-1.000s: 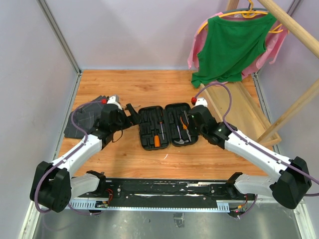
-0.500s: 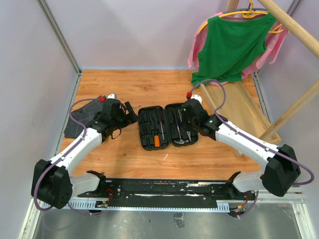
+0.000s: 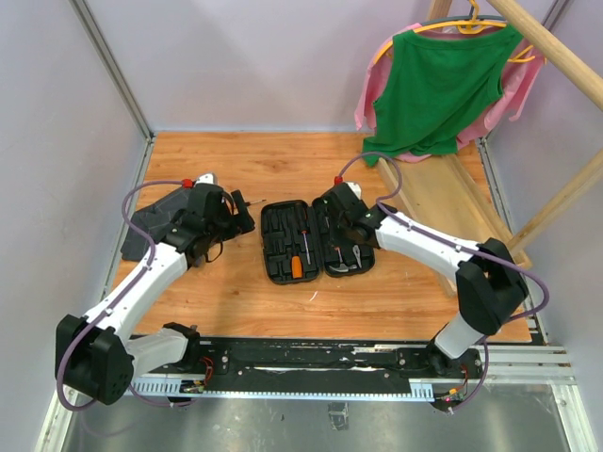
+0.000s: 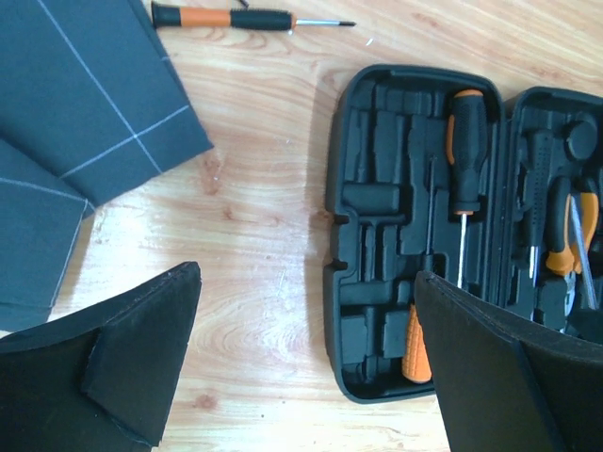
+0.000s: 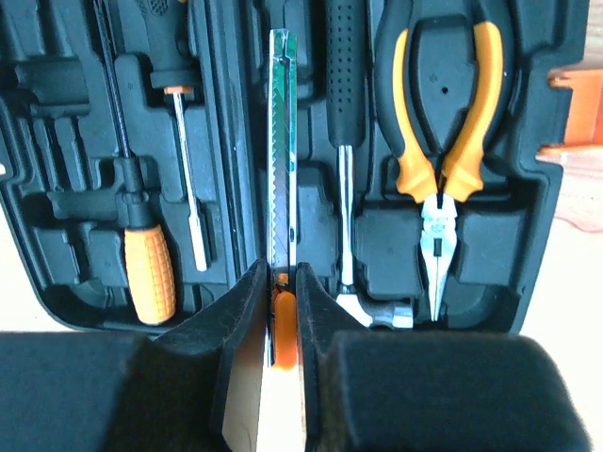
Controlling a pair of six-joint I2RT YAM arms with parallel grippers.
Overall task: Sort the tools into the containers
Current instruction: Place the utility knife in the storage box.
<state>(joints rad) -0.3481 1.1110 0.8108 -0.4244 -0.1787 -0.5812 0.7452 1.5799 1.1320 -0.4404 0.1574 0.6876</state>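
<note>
Orange-handled blade [image 5: 283,141], clamped in your right gripper [image 5: 279,282], points away along the tool case [image 5: 490,264] slots, between its hinge and the hammer [image 5: 346,85]; your left gripper [image 4: 306,273] gapes empty.

The wooden table [image 3: 283,160] carries an open tool case [image 3: 275,240], a folded grey cloth [image 4: 85,85] and a loose screwdriver [image 4: 236,18].
</note>
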